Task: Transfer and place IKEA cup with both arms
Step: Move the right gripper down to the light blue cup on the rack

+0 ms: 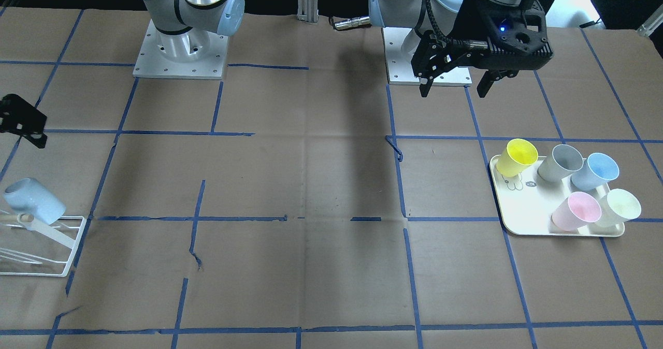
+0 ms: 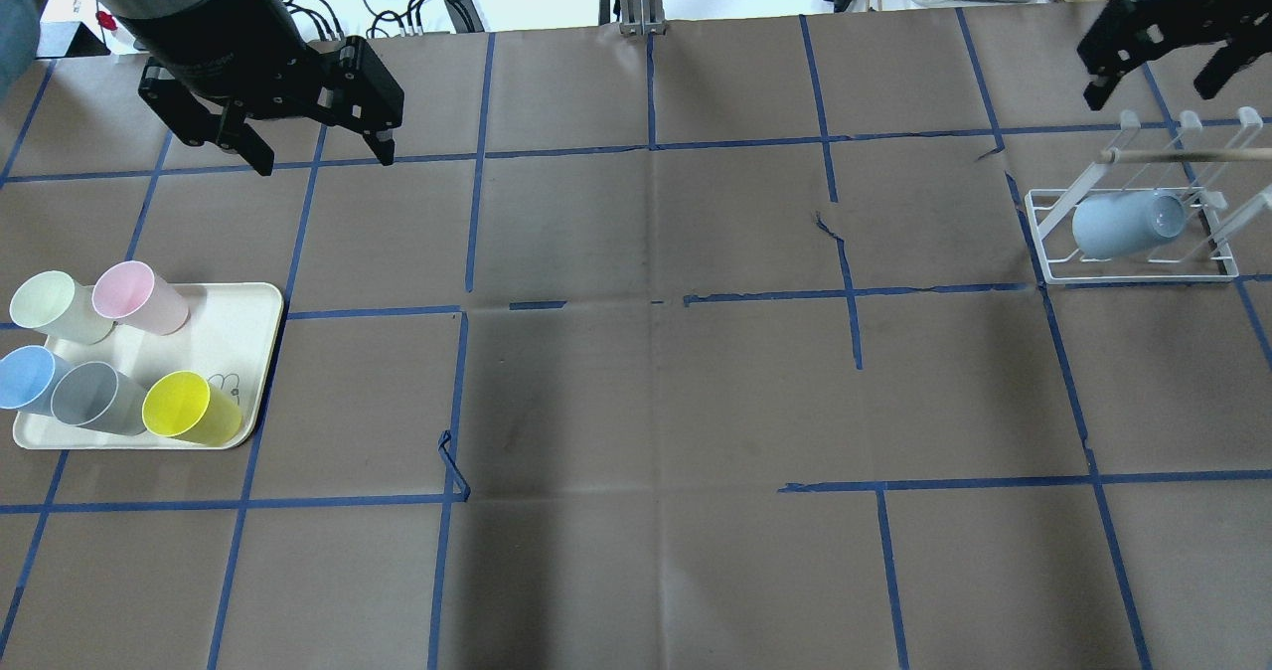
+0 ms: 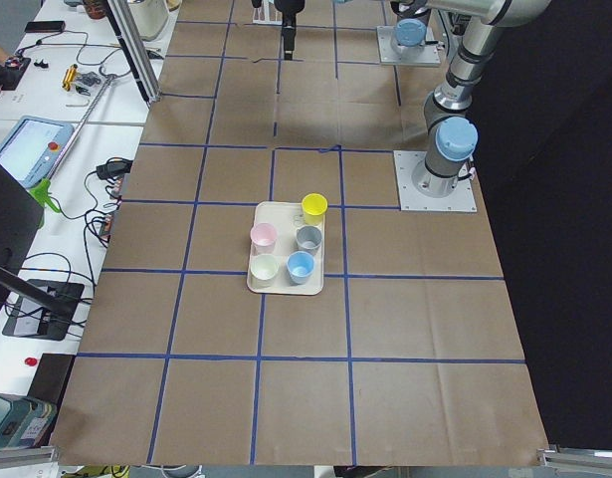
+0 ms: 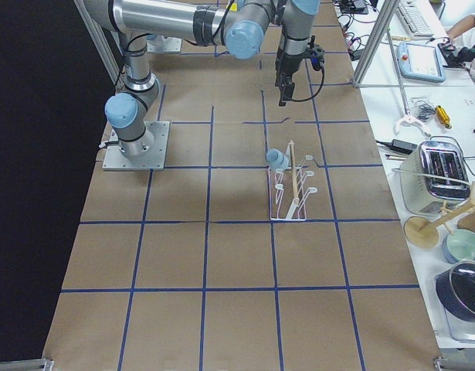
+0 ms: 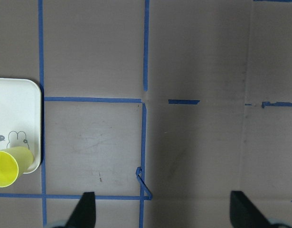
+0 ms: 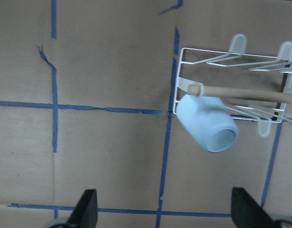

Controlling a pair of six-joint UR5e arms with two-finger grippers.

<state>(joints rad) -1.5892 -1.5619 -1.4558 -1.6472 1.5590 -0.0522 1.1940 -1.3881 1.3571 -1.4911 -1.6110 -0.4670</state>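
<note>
Left gripper [image 1: 454, 91] sits closest to the front camera, high over the table near its own base, fingers spread wide with nothing between them. Its wrist view agrees: both fingertips [image 5: 86, 211] frame bare brown paper, with only an edge of the cream tray [image 5: 17, 104] and the yellow cup in shot. Right gripper [image 2: 1151, 88] hovers at the opposite end of the table, just past the white wire rack [image 2: 1143, 278], its fingers also parted and empty. In its wrist view the cup lies ahead of the tips, not between them. IKEA cup [image 6: 207, 123] is on that rack: pale blue, tilted, its upper side right at the tip of the wooden bar [image 6: 250, 94] that runs along the rack top. We can't tell whether a prong goes inside it. Neither gripper touches it. Tray is well apart from the rack, on the robot's left side of the table, carrying five upright cups. Yellow cup [image 1: 518, 155], grey cup [image 1: 562, 161] and second blue cup [image 1: 598, 170] are in the row nearer the robot; pink cup [image 1: 576, 210] and pale-green cup [image 1: 620, 206] are in the other row. Yellow cup stands at a tray corner beside a small rabbit print [image 5: 16, 138]. Table cover [image 1: 311, 183] is brown paper with a blue tape grid, torn in spots.
</note>
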